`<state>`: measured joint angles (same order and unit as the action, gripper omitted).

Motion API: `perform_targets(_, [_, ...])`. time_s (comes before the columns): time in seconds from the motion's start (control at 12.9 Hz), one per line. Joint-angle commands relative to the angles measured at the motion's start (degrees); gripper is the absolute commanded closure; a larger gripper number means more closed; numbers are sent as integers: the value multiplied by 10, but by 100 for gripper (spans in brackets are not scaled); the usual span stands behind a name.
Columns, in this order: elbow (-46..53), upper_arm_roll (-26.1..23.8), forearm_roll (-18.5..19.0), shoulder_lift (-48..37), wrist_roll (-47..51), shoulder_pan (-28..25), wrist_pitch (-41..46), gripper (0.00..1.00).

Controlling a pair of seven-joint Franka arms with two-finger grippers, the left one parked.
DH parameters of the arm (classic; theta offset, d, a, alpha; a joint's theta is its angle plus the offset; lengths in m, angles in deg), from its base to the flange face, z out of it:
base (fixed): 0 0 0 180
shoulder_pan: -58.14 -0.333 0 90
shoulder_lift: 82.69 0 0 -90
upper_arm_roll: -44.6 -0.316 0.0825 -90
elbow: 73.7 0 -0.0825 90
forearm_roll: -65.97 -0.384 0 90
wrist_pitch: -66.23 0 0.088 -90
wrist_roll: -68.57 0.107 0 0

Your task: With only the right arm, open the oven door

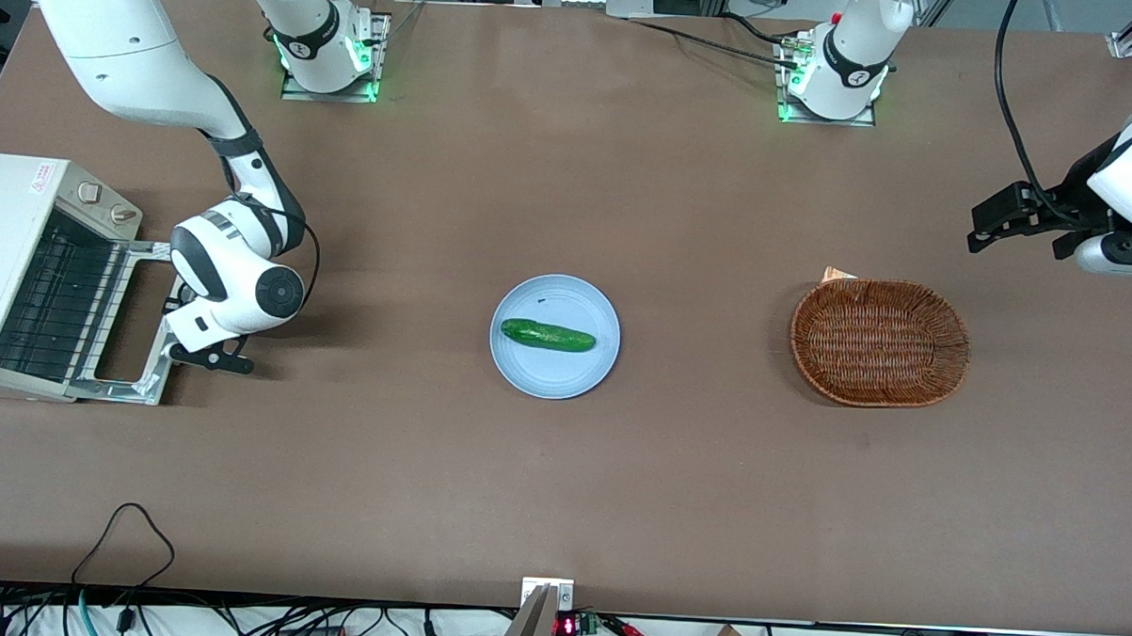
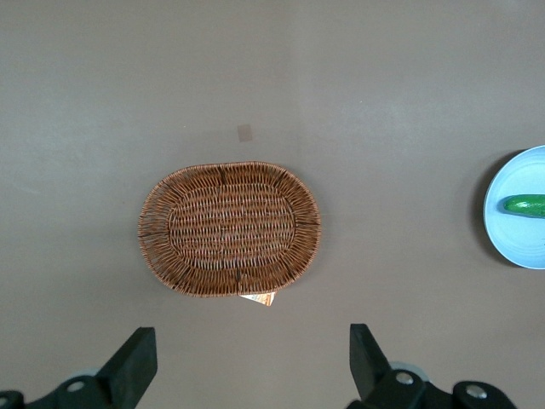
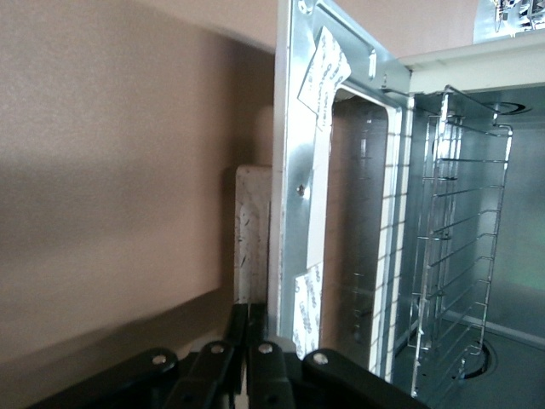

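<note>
Brown table [image 1: 560,487] carries everything. Right arm [image 1: 142,68] bends down at its own end of table, wrist over door's outer edge. White toaster oven [image 1: 7,270] sits there, wire rack [image 3: 456,256] visible inside. Oven door [image 1: 128,326] folded most of the way down, pale handle [image 3: 252,230] at outer edge. Wicker basket [image 1: 879,342] toward parked arm's end. Blue plate [image 1: 553,374] mid-table, cucumber [image 1: 547,335] on it. Gripper [image 3: 247,328] at door handle edge, fingers pressed together.
</note>
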<state>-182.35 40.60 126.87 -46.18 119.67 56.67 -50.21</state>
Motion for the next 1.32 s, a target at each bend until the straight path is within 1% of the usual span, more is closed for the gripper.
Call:
perform_targets(0.0, [-6,-7,-11,0,2,8,9,94])
perform_targets(0.08, [-5,-8,-29,1,3,5,8,94])
perform_targets(0.15, [0,-8,-39,1,3,-2,8,94])
perform_targets(0.39, [1,-8,-41,1,1,-4,8,94])
perform_targets(0.46, [3,-11,-54,1,-6,-3,8,94])
perform_targets(0.54, [8,-12,-76,-4,-11,-3,9,94])
perform_targets(0.62, [15,-13,-101,-9,-30,-5,15,90])
perform_targets(0.7, [19,-19,-127,-19,-44,-5,17,83])
perform_targets(0.77, [19,-19,-153,-32,-70,-1,17,60])
perform_targets(0.85, [20,-19,-191,-48,-112,-1,18,21])
perform_targets(0.93, [20,-18,-225,-63,-142,2,20,1])
perform_targets(1.08, [26,-16,-301,-104,-199,16,38,1])
perform_targets(1.16, [48,-16,-348,-117,-230,17,72,1])
perform_targets(1.24, [82,-16,-385,-121,-255,17,117,1])
